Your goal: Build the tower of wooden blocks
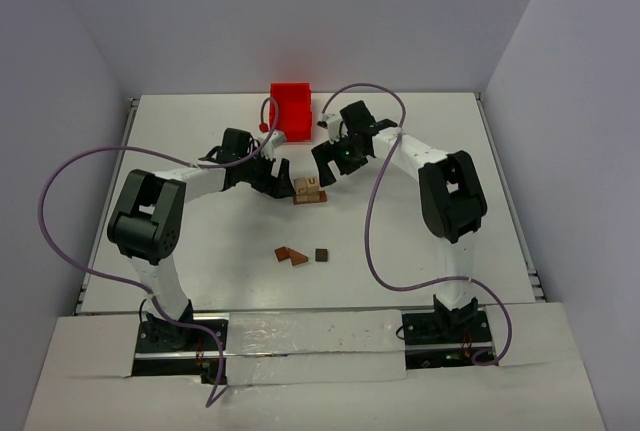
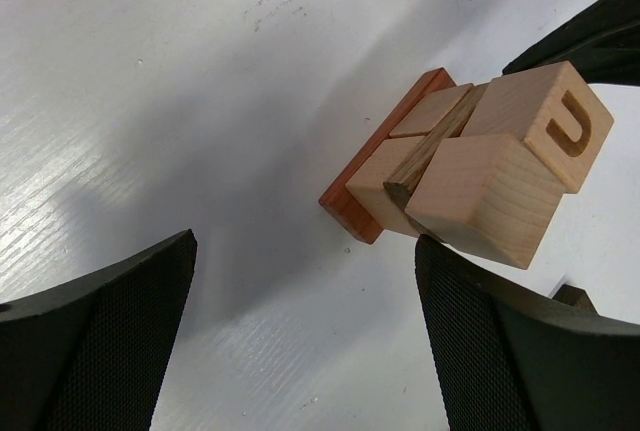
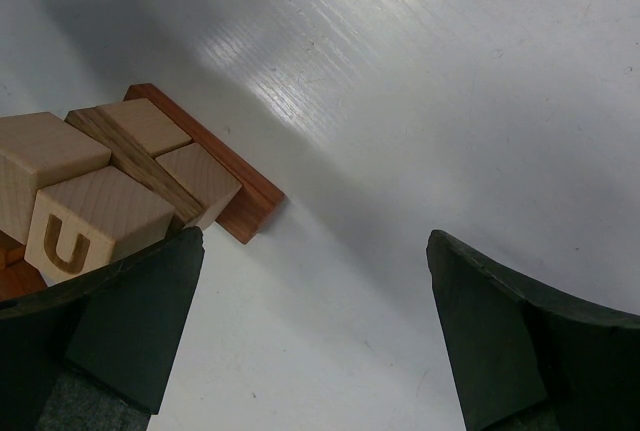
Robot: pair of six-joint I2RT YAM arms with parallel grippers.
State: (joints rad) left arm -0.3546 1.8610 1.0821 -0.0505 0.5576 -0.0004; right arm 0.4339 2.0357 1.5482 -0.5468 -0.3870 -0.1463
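The wood block tower (image 1: pixel 309 189) stands mid-table between my two grippers. It has a reddish-brown flat base (image 2: pixel 352 209), tan cubes and a thin slat above that, and two tan cubes on top, one carved with a U (image 2: pixel 572 123). My left gripper (image 1: pixel 277 175) is just left of it, open and holding nothing (image 2: pixel 305 243), with the tower by its right finger (image 2: pixel 470 331). My right gripper (image 1: pixel 327 165) is at the tower's upper right, also open and holding nothing (image 3: pixel 315 238). In the right wrist view the tower (image 3: pixel 115 176) sits beside its left finger (image 3: pixel 120 321).
Two loose reddish-brown blocks (image 1: pixel 290 254) and a dark brown cube (image 1: pixel 321 254) lie nearer the arm bases. A red plastic bin (image 1: pixel 292 111) stands at the back of the table (image 1: pixel 420 251). Purple cables loop over both arms.
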